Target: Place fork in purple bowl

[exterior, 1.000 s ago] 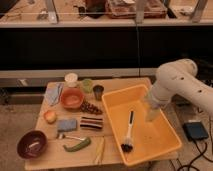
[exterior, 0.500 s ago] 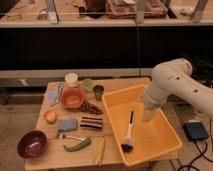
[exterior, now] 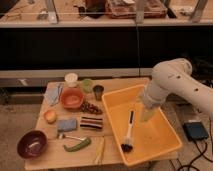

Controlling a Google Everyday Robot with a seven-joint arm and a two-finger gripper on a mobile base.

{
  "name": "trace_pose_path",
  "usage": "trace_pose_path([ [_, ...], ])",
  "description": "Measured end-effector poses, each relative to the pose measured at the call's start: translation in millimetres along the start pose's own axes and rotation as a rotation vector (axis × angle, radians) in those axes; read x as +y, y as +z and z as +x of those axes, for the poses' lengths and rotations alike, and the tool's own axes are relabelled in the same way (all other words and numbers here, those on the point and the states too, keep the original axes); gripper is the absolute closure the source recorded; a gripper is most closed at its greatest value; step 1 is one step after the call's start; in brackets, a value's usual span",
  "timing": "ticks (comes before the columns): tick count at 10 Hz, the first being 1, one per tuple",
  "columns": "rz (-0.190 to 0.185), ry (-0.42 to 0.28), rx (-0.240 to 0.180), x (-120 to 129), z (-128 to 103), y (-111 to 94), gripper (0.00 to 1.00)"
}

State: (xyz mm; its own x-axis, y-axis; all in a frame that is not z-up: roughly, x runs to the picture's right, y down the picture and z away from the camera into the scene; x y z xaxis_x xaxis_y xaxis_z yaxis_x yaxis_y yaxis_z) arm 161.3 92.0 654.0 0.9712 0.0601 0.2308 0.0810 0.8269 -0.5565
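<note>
The thin silvery fork [exterior: 70,136] lies untouched lower left, near the round dark-purple bowl [exterior: 22,149], while the two-finger gripper [exterior: 146,114], open or closed I cannot tell, hangs over the yellow plastic tray [exterior: 157,136] at right, so reaching leftward comes next.

Rounded white arm [exterior: 172,80], pale hand [exterior: 145,113] at its end
</note>
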Motion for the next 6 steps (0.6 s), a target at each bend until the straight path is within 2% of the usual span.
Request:
trace_pose_path([
  [1, -0.005, -0.02, -0.025, -1, -14, 1, 0.35],
  [3, -0.016, -0.071, -0.088, -2, -67, 8, 0.35],
  [6, -0.022, -0.119, -0.157, -7, -141, 23, 0.35],
])
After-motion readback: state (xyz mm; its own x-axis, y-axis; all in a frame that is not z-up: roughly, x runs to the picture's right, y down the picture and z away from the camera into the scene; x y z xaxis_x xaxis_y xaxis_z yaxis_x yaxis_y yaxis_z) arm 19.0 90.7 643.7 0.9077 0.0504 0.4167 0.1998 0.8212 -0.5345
